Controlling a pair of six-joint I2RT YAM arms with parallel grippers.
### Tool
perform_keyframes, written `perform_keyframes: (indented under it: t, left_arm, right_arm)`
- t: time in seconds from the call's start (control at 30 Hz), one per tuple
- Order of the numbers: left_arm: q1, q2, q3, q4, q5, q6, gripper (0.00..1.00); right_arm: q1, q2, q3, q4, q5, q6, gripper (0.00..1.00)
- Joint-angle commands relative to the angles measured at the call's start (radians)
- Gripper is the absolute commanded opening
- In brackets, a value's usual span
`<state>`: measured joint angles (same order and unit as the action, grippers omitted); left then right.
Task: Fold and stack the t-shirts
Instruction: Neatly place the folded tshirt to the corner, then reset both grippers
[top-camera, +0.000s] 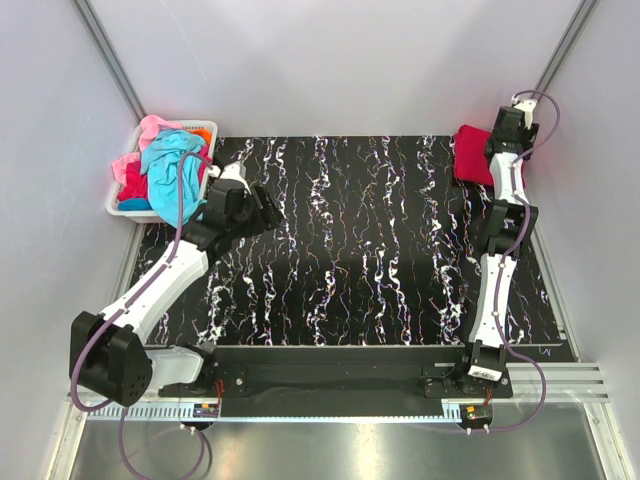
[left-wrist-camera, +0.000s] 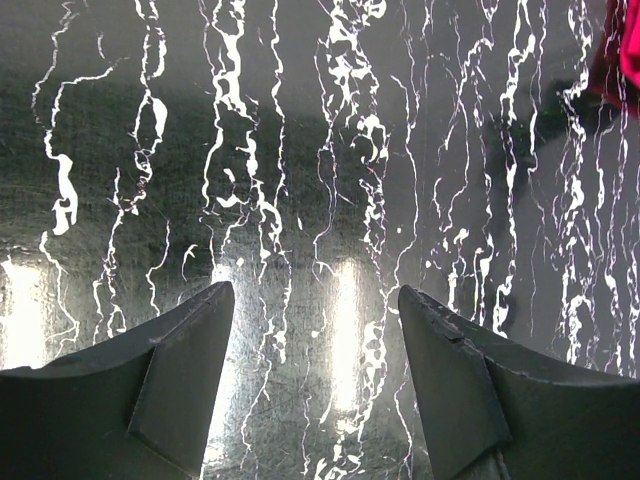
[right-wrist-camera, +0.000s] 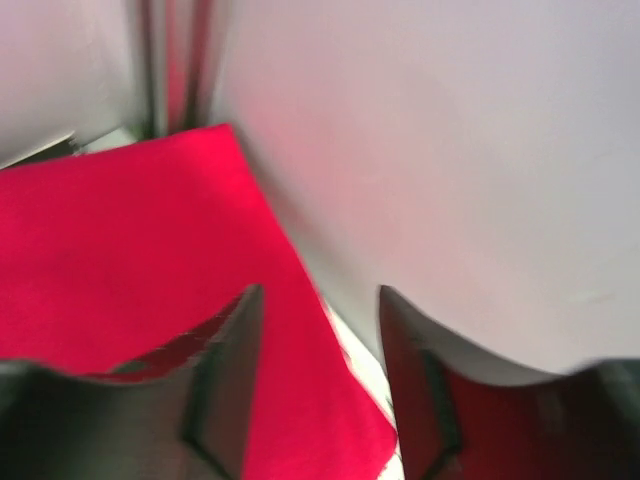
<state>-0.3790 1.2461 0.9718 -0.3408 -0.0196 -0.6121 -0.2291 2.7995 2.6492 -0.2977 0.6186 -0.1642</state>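
Basket: white plastic basket (top-camera: 118, 208) at the far-left corner of the counter (top-camera: 350, 260), heaped above its rim.
Basket contents: turquoise t-shirt (top-camera: 172, 160) on top, crumpled, one end hanging over the rim on the counter side. The pink t-shirt (top-camera: 150, 130) is behind it at the far edge. Only a strip of the orange t-shirt (top-camera: 203, 131) shows, at the basket's far-right corner. None are folded.
Left fingers: left fingers (top-camera: 262, 212) are just right of the basket, over the far-left part of the counter, pointing across it to the right. They are spread wide with nothing between them. The wrist view shows only bare surface in the gap. They are clear of the basket cloth.
Counter: black, glossy, with white marble veining.
Crimson t-shirt: crimson t-shirt (top-camera: 472, 155) at the far-right corner of the counter, folded into a flat compact rectangle. Its right edge lies close to the side wall (right-wrist-camera: 450, 150). It also shows as a red patch at the upper right of the left wrist view.
Right fingers: right fingers (right-wrist-camera: 225, 370) are over the right edge of the crimson t-shirt, parted partway. The wrist view is blurred. One finger is over the red cloth, the other over the pale strip beside the wall. No cloth is pinched in the gap. Cannot tell whether the tips touch the shirt.
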Motion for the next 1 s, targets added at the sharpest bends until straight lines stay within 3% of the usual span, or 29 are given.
perform_keyframes:
  t: [0.0, 0.17, 0.37, 0.47, 0.6, 0.7, 0.73, 0.83, 0.97]
  left_arm:
    - [-0.006, -0.002, -0.007, 0.071, 0.046, 0.032, 0.72]
    - [-0.009, -0.013, -0.012, 0.083, 0.024, 0.032, 0.72]
    - [-0.009, -0.020, 0.001, 0.063, -0.046, 0.006, 0.72]
    - [-0.009, 0.001, 0.045, -0.006, -0.100, -0.003, 0.72]
    - [-0.009, 0.022, 0.088, -0.061, -0.166, 0.002, 0.71]
    - [-0.009, 0.010, 0.097, -0.072, -0.207, 0.044, 0.72]
    - [-0.009, 0.006, 0.103, -0.073, -0.209, 0.081, 0.79]
    - [-0.009, -0.014, 0.100, -0.073, -0.227, 0.141, 0.98]
    - [-0.011, -0.034, 0.105, -0.073, -0.267, 0.156, 0.99]
  right_arm:
    - [-0.004, -0.006, 0.058, 0.080, 0.125, -0.046, 0.58]
    - [0.010, -0.076, 0.032, 0.023, 0.116, 0.012, 0.58]
    - [0.086, -0.290, -0.230, 0.005, 0.035, 0.090, 0.59]
    - [0.126, -0.402, -0.359, -0.014, -0.013, 0.156, 0.68]
    - [0.157, -0.524, -0.454, -0.173, -0.152, 0.310, 0.66]
    - [0.178, -0.670, -0.617, -0.190, -0.391, 0.388, 0.55]
    - [0.186, -0.746, -0.667, -0.179, -0.511, 0.417, 0.53]
    - [0.256, -0.901, -0.888, -0.107, -0.682, 0.420, 0.54]
    - [0.382, -1.023, -1.122, -0.087, -0.643, 0.391, 0.57]
